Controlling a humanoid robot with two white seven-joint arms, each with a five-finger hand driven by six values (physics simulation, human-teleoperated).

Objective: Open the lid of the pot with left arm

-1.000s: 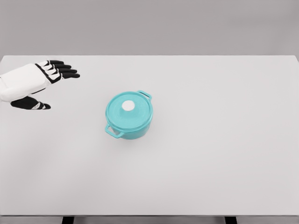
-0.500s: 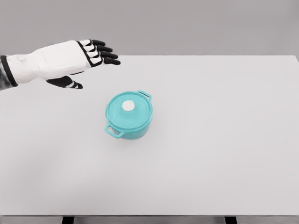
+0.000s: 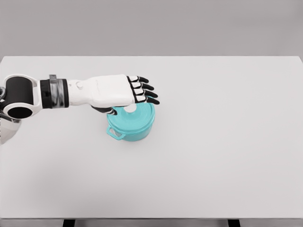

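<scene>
A teal pot (image 3: 134,126) with two side handles stands on the white table (image 3: 227,142), left of the middle. Its lid (image 3: 144,113) is on, and the white knob (image 3: 130,109) peeks out from under my hand. My left hand (image 3: 134,104) reaches in from the left and hovers right over the lid, covering its rear half. The black fingers (image 3: 146,93) stretch out past the pot's far rim, and the thumb (image 3: 108,110) hangs beside the knob. The hand is open and grasps nothing.
The left forearm (image 3: 57,92) and its black elbow joint (image 3: 19,97) stretch across the table's left side. The table's edge runs along the bottom of the view.
The left hand has swept from the table's far left edge rightward and now sits above the pot lid. The pot has not moved.
</scene>
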